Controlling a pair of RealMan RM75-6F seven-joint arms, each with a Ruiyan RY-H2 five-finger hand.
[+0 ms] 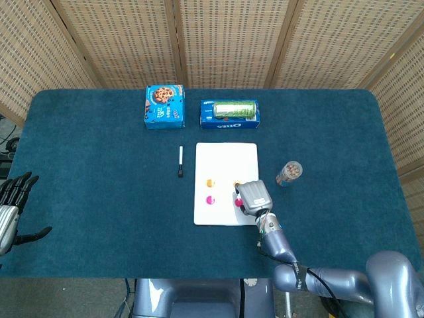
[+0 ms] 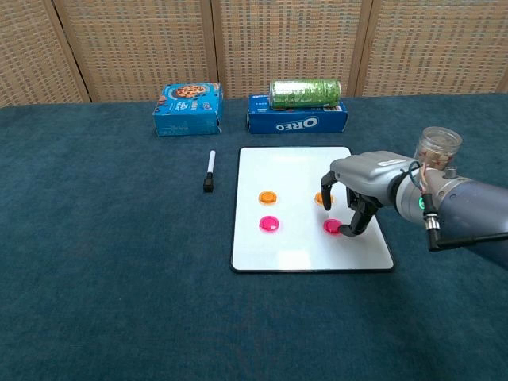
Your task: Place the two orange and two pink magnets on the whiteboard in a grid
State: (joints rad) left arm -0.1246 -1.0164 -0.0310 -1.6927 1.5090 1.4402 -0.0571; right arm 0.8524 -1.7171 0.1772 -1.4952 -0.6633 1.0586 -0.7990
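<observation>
The whiteboard (image 2: 298, 167) lies flat mid-table and carries all the magnets. Two orange magnets (image 2: 268, 196) (image 2: 319, 198) make the far row, the right one partly hidden by my right hand's index finger. Below them lie two pink magnets (image 2: 269, 224) (image 2: 332, 227). My right hand (image 2: 361, 181) arches over the board's right side, fingers apart. The thumb tip touches the right pink magnet's edge, and the index finger is raised off it. In the head view the right hand (image 1: 254, 196) covers most of that magnet. My left hand (image 1: 13, 205) rests at the table's left edge, fingers spread, holding nothing.
A black-capped marker (image 2: 209, 171) lies left of the board. Behind it stand a blue cookie box (image 2: 188, 109) and an Oreo box (image 2: 296, 124) with a green can (image 2: 305, 93) on top. A clear jar (image 2: 437, 147) stands to the board's right, behind my right forearm.
</observation>
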